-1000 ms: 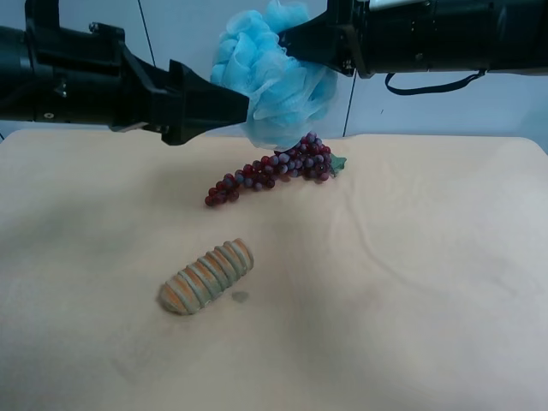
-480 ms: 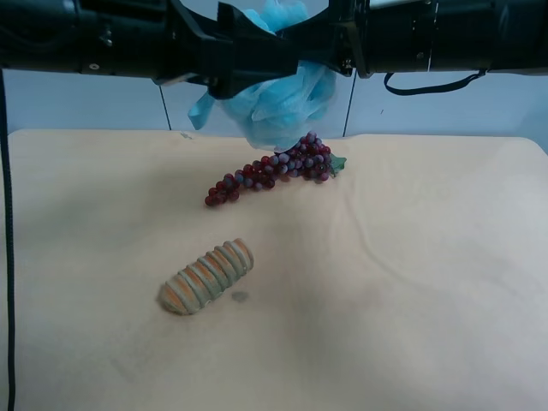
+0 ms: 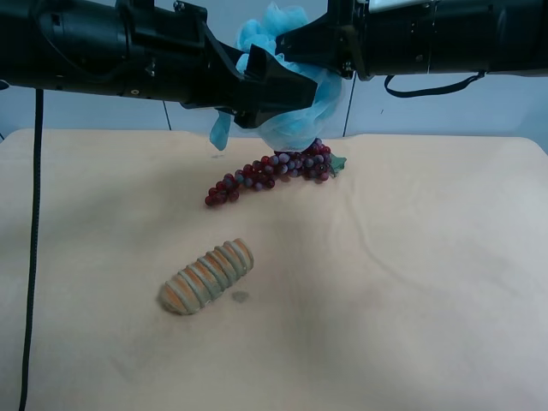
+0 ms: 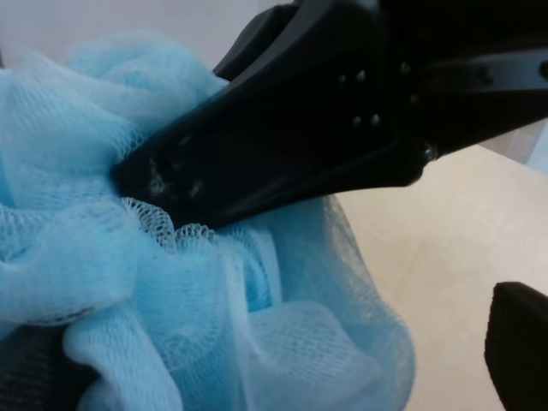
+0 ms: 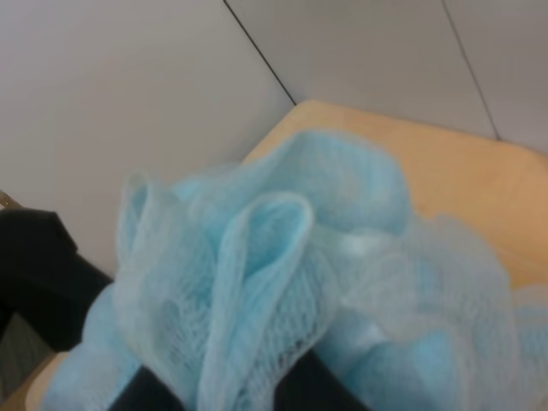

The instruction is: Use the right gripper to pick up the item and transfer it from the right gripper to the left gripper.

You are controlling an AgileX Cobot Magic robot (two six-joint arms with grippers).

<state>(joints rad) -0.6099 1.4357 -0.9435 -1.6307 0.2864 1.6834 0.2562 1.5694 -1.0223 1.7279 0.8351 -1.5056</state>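
**Closing in for the handover**

Begins at the left of the exterior high view with the left end effector (image 3: 278,81) on its bulky all-black arm. Reaches further toward the middle than a second ago, jaws wide apart. Now straddles the fluffy light-blue mesh bath pouf (image 3: 295,128) instead of only nudging its near side. Leaves that pouf where it was: high in the air, just above the purple-red grape bunch (image 3: 274,171). Holds it pinched in the shut right end effector (image 3: 287,44), on the arm with the white block.

Suggests the pick-up is done and the transfer is due. Probably calls for closing the left jaws on the mesh before releasing the right ones.

Counts, left to right:
- one thin black cable (image 3: 34,214)
- one ribbed tan-and-orange loaf (image 3: 207,276)
- one left end effector
- one grape bunch
- one pouf
- one right end effector
- one beige worktop (image 3: 428,300) beneath them all
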